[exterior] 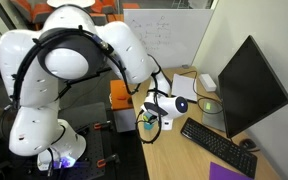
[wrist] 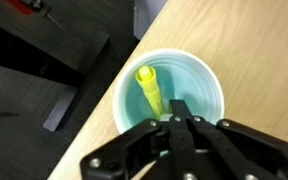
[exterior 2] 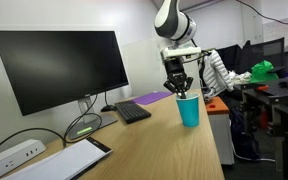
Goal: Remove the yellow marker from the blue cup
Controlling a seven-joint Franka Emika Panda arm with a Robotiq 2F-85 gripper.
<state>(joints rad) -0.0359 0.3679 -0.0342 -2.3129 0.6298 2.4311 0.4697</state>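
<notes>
Your gripper (wrist: 179, 112) looks pinched shut at the rim of the cup (wrist: 206, 75), holding nothing. The marker (wrist: 149, 90) leans inside against the wall, beside the tips. It's light, stiff, probably slick plastic, so I'd grab near its top end, gently, since that cup probably tips easily.

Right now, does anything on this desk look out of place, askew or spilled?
Nothing is spilled or damaged. The yellow marker lies tilted inside the blue cup, leaning on its wall rather than standing upright. In the wrist view the cup stands close to the edge of the desk, which looks a bit precarious.
</notes>
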